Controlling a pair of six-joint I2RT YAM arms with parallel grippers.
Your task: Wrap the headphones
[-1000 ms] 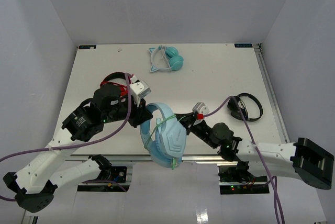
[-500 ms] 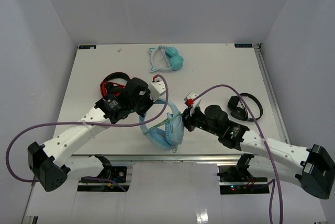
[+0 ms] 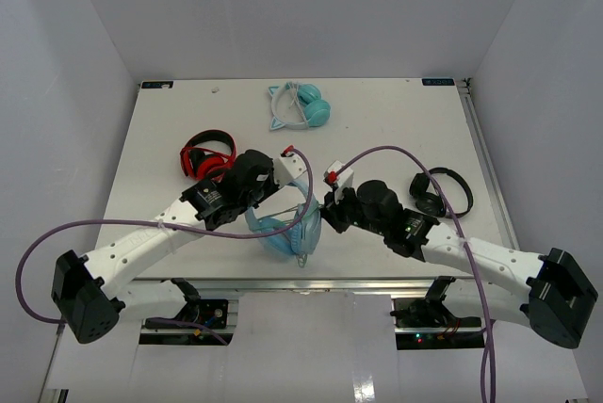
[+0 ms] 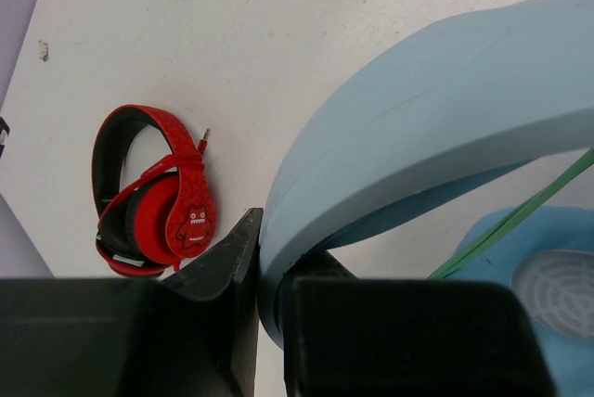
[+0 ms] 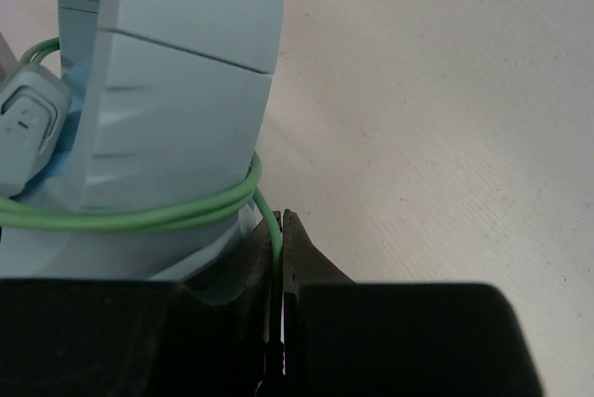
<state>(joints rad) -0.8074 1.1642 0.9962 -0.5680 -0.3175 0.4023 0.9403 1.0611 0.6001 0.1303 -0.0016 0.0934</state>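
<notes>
The light-blue headphones (image 3: pixel 287 232) stand near the table's front middle, between both arms. My left gripper (image 3: pixel 285 169) is shut on their wide headband (image 4: pixel 408 137); one padded cup (image 4: pixel 548 276) shows at lower right in the left wrist view. My right gripper (image 3: pixel 325 213) is shut on the thin pale-green cable (image 5: pixel 269 221). In the right wrist view the cable (image 5: pixel 139 216) runs in two turns round the headphones' arm (image 5: pixel 176 72), with its inline remote (image 5: pixel 28 123) at the left. The cable also crosses the left wrist view (image 4: pixel 520 221).
Red-and-black headphones (image 3: pixel 207 154) lie at the left, also in the left wrist view (image 4: pixel 153 198). A teal cat-ear pair (image 3: pixel 300 107) lies at the back. A black pair (image 3: pixel 441 193) lies at the right. Purple arm cables loop over the table.
Both arms have moved down over the table and lowered the blue headphones. The headphones now sit lower and more compact between the grippers.
</notes>
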